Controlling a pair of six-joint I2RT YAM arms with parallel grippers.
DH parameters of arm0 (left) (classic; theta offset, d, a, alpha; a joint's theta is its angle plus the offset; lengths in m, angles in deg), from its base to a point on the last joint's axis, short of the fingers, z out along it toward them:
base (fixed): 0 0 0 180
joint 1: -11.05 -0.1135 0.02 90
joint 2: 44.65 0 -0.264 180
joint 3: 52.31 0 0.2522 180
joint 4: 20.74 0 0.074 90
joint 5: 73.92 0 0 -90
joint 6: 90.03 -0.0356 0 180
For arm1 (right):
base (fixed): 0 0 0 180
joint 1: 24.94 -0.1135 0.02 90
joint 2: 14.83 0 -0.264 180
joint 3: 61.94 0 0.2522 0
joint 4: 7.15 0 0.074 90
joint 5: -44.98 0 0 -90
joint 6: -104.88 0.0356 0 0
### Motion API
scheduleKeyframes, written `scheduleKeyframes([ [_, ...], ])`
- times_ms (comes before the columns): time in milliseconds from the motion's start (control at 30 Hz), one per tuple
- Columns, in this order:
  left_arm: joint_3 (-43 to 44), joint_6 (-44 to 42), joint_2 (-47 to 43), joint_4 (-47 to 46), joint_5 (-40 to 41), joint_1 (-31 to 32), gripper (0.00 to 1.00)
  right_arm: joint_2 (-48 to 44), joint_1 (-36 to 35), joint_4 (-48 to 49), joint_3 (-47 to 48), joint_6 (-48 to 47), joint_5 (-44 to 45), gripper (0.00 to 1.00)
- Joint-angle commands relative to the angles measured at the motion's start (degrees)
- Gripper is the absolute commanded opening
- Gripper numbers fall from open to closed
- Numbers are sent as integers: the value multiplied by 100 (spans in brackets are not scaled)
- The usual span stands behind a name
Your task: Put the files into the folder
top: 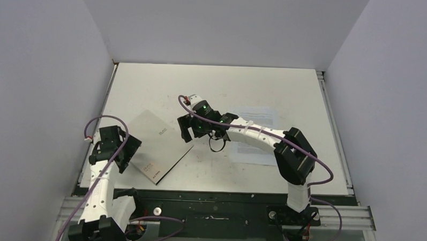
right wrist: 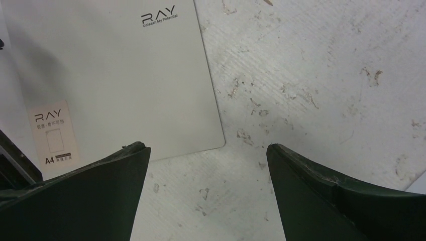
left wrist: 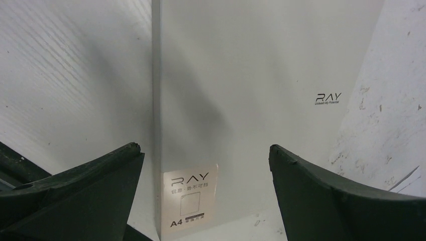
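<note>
The silver-grey folder point(top: 158, 147) lies shut and flat on the table at the left, turned at an angle. It fills the left wrist view point(left wrist: 241, 100) and shows in the right wrist view point(right wrist: 115, 75). The files point(top: 255, 134), white printed sheets, lie flat at the centre right, partly under the right arm. My left gripper point(top: 120, 159) is open and empty, above the folder's left spine edge. My right gripper point(top: 192, 131) is open and empty, above bare table just off the folder's right corner.
The white table point(top: 218, 83) is scuffed and stained. Grey walls enclose it at the left, back and right. A black rail point(top: 214, 198) runs along the near edge by the arm bases. Purple cables loop off both arms.
</note>
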Motion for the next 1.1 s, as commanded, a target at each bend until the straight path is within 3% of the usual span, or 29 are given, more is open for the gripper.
scheduleKeyframes([
  [0, -148, 45, 178, -668, -605, -269, 96, 201, 146, 448, 321, 213, -501, 90],
  [633, -577, -209, 860, -1705, -1199, -298, 97, 1615, 536, 1256, 676, 836, -1901, 90],
  [1067, -588, -270, 1397, -2366, -1547, -132, 96, 1503, 527, 1676, -4, 991, -2139, 90],
])
